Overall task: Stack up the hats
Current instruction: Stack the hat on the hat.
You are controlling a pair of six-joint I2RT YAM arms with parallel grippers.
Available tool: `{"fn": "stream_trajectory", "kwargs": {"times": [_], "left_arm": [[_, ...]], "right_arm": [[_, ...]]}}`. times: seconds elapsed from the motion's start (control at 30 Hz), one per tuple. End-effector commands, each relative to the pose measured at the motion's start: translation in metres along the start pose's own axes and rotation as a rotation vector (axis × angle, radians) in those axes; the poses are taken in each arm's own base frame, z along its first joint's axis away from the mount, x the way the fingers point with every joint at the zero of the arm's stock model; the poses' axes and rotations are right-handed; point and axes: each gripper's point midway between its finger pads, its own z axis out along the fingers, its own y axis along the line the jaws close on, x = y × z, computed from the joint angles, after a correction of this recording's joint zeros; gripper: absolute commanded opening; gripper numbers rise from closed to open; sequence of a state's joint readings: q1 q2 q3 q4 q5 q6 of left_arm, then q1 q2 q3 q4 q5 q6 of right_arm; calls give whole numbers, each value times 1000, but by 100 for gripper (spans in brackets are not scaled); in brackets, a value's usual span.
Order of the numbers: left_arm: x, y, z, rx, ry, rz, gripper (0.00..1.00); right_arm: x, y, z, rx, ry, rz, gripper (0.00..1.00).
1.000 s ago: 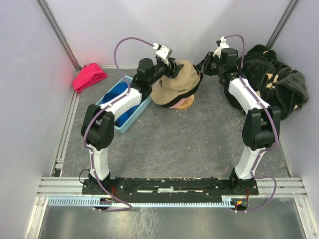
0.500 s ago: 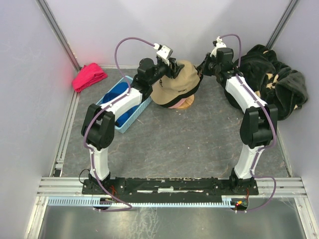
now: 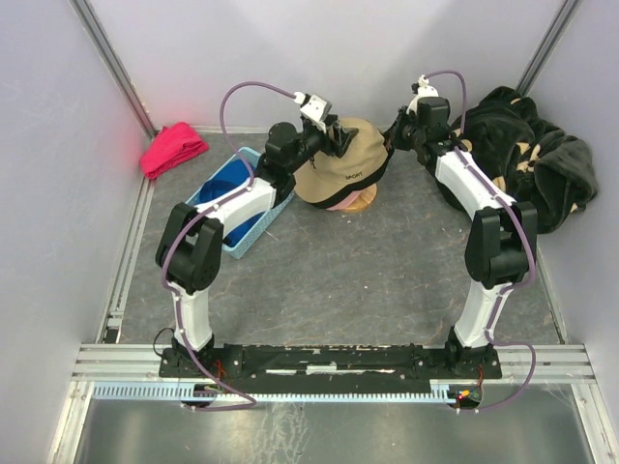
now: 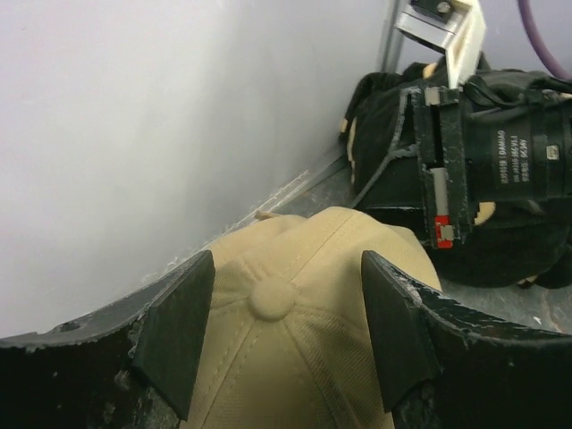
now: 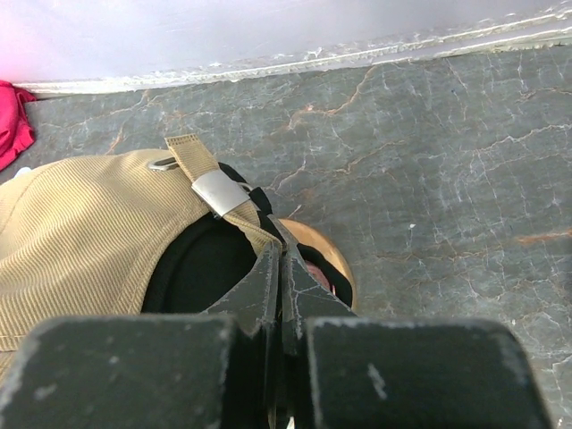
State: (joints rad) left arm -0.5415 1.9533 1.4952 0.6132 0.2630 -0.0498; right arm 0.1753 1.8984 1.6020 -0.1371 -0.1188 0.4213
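- The left gripper (image 4: 286,273) is open, its fingers (image 4: 183,331) standing on either side of the tan hat's (image 4: 299,366) crown, apparently not pressing it.
- The right gripper (image 5: 281,264) is shut at the tan hat's rear edge, just below the strap (image 5: 201,170). Whether any fabric is pinched I cannot tell.
- The tan hat sits on top of the pile at upper centre of the overhead frame, with a black hat (image 5: 192,264) and a pink hat (image 3: 337,204) showing beneath.
- Stacking looks mostly done. A blue hat (image 3: 232,184) seems to lie in the basket (image 3: 253,232) at left, not yet stacked.
- The tan hat's long axis runs upper right to lower left, strap end upper right, so the brim likely points lower left.
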Motion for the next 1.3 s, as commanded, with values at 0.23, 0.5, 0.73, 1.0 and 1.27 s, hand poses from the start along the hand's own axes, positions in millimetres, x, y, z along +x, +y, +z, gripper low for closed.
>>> {"fn": "stream_trajectory", "kwargs": {"times": [0.23,0.5,0.73,1.0,1.27], "left_arm": [[-59,37,-43,-302,-241,-99,76],[-36,38,-51,-324,-227,-161,76],[-34,57,-78,-468,-283,-191,76],[-17,52,-86,-462,-265,-218,75],[13,28,-86,-419,-206,-230,73]], "right_arm": [[30,-38,-2,126,42,-17,1],[27,-35,-5,105,1,-5,1],[10,-26,-11,75,-69,5,6],[-6,-17,-17,47,-112,17,17],[-17,-10,-19,27,-126,17,29]]}}
